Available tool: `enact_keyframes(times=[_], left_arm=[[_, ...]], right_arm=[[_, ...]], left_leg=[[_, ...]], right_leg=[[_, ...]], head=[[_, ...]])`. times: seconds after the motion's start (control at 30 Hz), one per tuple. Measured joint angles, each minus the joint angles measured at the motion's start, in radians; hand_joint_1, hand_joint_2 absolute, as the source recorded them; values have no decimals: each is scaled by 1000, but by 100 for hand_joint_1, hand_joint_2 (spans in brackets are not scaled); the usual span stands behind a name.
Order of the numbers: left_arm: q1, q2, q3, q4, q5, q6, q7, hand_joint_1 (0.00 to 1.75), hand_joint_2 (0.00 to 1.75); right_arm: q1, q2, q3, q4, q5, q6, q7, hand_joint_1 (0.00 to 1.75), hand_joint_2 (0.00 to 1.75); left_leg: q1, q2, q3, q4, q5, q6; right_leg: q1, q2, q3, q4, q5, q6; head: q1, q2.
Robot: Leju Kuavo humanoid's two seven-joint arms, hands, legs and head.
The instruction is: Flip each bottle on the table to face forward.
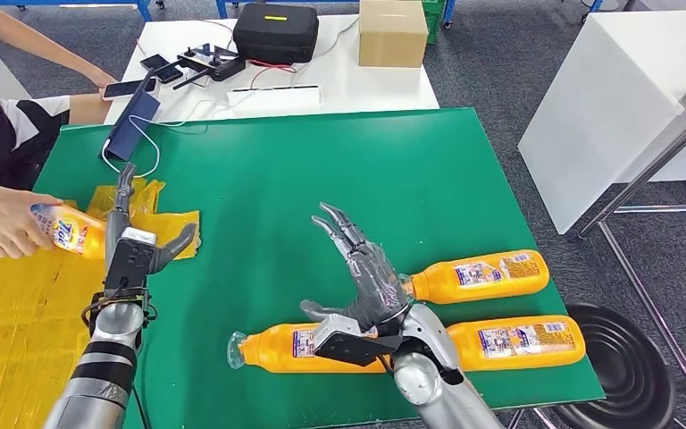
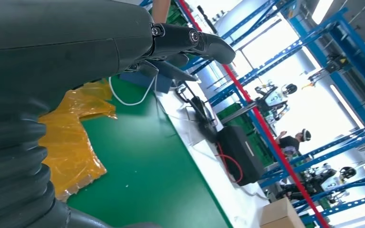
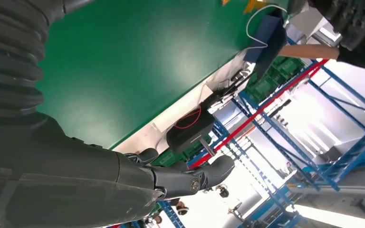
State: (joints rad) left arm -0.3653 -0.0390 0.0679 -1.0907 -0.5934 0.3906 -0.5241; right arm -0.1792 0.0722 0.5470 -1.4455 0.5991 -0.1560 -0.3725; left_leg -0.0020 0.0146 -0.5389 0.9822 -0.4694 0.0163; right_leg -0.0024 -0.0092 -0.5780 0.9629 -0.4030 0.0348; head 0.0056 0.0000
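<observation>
1. My right hand [image 1: 368, 277] hangs over the near right part of the green desk [image 1: 268, 170], fingers spread apart, holding nothing; in the right wrist view its thumb [image 3: 204, 173] sticks out clear of anything.
2. My left hand [image 1: 138, 246] is at the left side, fingers apart, nothing in it, just beside the bottle a person's hand [image 1: 0, 219] holds over the yellow sheet [image 1: 18, 313]. Contact with that bottle: cannot tell.
3. Task things: three orange bottles lie on their sides near my right hand. Far right bottle [image 1: 482, 275] is to the right of my hand, near right bottle [image 1: 518, 342] beside my wrist, near middle bottle [image 1: 277, 349] partly under my forearm, clear cap end pointing left.
4. The held bottle [image 1: 62, 231] is at the left edge, in the person's grip.
5. Step in hand, my guess: reach for one lying bottle to turn its label front. To do it well: come down over the body, wrap the middle of the barrel, not the cap, lift a little before rolling so it doesn't skid into its neighbour.
6. Writing: bottles carry white and blue label panels, print too small to read. Held bottle shows blue lettering, not legible.
7. Far end: white desk [image 1: 339, 85] with black case [image 1: 275, 31], cardboard box [image 1: 393, 31], phone [image 1: 125, 88].
</observation>
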Motion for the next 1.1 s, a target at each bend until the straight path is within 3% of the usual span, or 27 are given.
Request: enact_keyframes(times=[0.3,0.63,1.1], left_arm=[[31,-19,-29,-79,46,-38,-15,0,175],[34,-31,-42,-98,81,-46,-18,0,175],[17,-48,-58,-76,96,-41,-22,0,175]], right_arm=[[-11,-65,88,18,128,29,36,0,175],[-33,-142,166,56,158,74,44,0,175],[-118,-170,272,197,172,131,67,0,175]], left_leg=[[0,0,0,0,0,0],[-1,0,0,0,0,0],[-1,0,0,0,0,0]], right_leg=[[0,0,0,0,0,0],[-1,0,0,0,0,0],[-1,0,0,0,0,0]], head=[[0,0],[0,0],[0,0]])
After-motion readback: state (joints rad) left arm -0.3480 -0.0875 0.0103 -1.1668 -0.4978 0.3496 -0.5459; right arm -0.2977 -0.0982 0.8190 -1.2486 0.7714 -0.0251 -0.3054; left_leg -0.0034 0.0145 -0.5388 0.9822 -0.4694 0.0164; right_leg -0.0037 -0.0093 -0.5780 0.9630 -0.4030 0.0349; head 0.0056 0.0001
